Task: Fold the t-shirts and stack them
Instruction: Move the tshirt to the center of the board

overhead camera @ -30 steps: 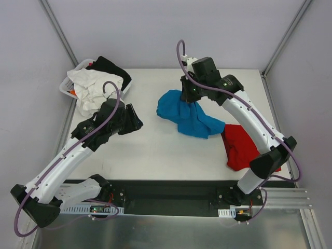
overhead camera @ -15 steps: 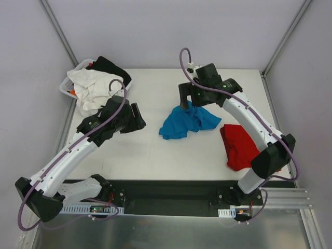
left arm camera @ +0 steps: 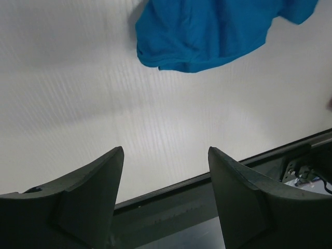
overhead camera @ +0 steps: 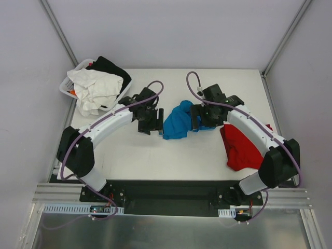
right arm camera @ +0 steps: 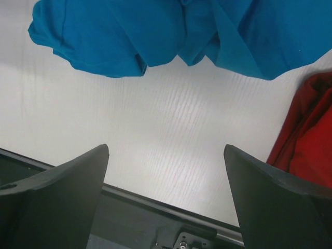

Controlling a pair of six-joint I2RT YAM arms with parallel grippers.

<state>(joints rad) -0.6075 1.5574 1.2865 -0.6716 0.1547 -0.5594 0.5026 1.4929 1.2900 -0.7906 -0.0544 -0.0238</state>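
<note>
Left pincer (overhead camera: 147, 123) and right pincer (overhead camera: 200, 117), both wide and empty, flank the crumpled blue t-shirt (overhead camera: 179, 120); next, probably grip its edges to spread it.

Left gripper (left arm camera: 165, 153) hanging over white table (left arm camera: 78, 104), its two dark fingers (left arm camera: 93, 181) standing apart with nothing between, crumpled turquoise t-shirt (left arm camera: 207, 31) lying ahead at the top edge, dark rail (left arm camera: 207, 199) running along the table's edge.
</note>
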